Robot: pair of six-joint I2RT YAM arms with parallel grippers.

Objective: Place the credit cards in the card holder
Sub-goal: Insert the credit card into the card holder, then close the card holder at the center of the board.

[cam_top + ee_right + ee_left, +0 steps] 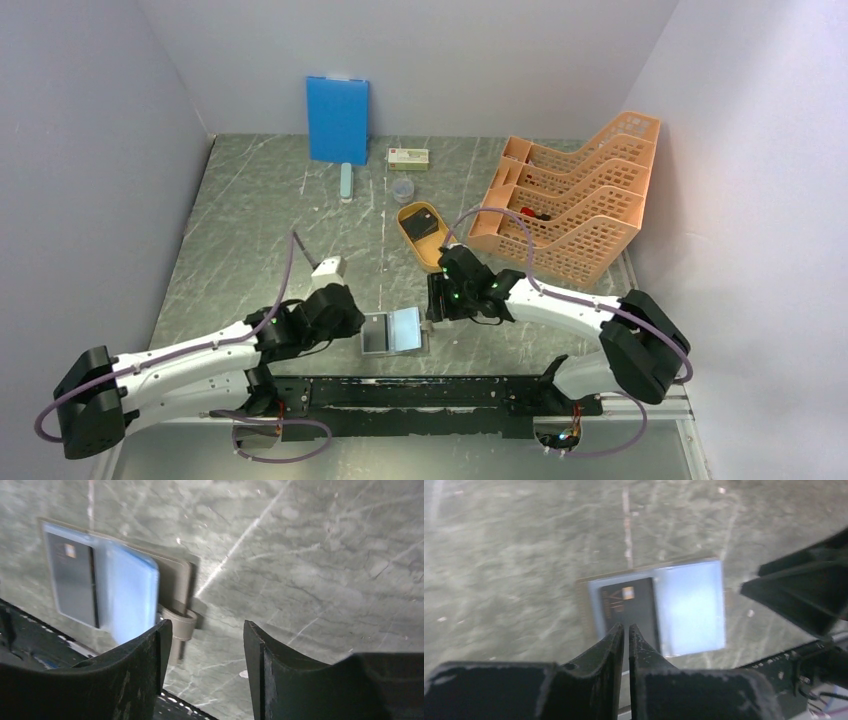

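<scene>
The card holder (392, 332) lies open and flat near the table's front edge, its pale bluish inner faces up. A dark credit card (630, 607) with a small gold chip sits in its left half; the right half (691, 607) shows only the shiny face. More dark credit cards (424, 226) lie in the orange oval tray (408, 238). My left gripper (626, 626) hovers at the holder's near-left edge, jaws all but touching, nothing between them. My right gripper (207, 625) stands open and empty just right of the holder (125, 585), by its strap loop (182, 622).
An orange file rack (575, 205) fills the right rear. A blue board (337, 118) leans on the back wall, with a white-and-green box (408, 157) and a small clear cup (402, 188) near it. A black rail (420, 390) runs along the front edge.
</scene>
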